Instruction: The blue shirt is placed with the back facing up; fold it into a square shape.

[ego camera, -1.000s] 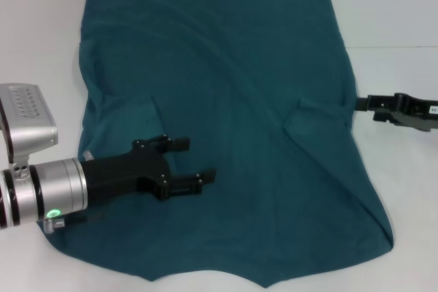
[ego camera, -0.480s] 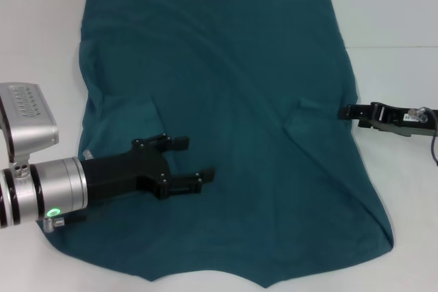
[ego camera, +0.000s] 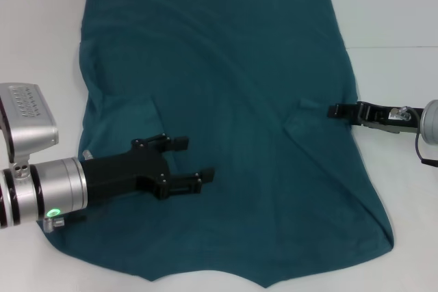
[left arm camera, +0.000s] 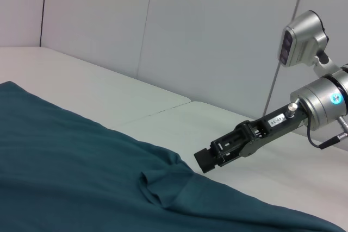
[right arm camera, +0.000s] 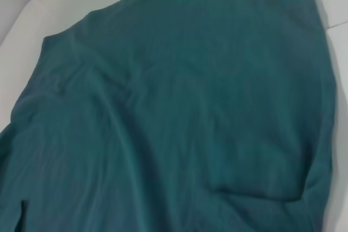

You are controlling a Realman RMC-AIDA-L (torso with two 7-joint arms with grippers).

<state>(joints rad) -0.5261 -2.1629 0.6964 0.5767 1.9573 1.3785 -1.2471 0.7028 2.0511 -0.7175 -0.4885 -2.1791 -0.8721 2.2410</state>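
the right gripper (ego camera: 335,110) has come in from the right edge of the table over the last second, and its tip is now over the shirt's (ego camera: 233,87) right margin, just beside the small folded-in flap (ego camera: 308,115) there. a second ago it was already at the cloth's right edge. in the left wrist view it (left arm camera: 204,160) shows as a narrow dark tip low over the fabric, close to that pucker (left arm camera: 163,188); i cannot tell whether its fingers are apart or together. it does not yet seem to hold anything.

the left gripper (ego camera: 198,162) has not moved. it lies low over the shirt's near-left part, fingers apart, nothing between them, with its silver wrist out past the cloth toward the left edge.

the shirt is spread plain side up over the middle of the table (ego camera: 397,18), its straight far edge toward the far edge and its near edge reaching almost to the near edge. both sleeves look already turned inward, leaving a tapered panel with long diagonal creases. the cloth itself has not shifted.

so the change is an approach only: the right arm is closing on the right side, probably to take hold there for the next fold. the shirt is far from square, so most of the folding is left.
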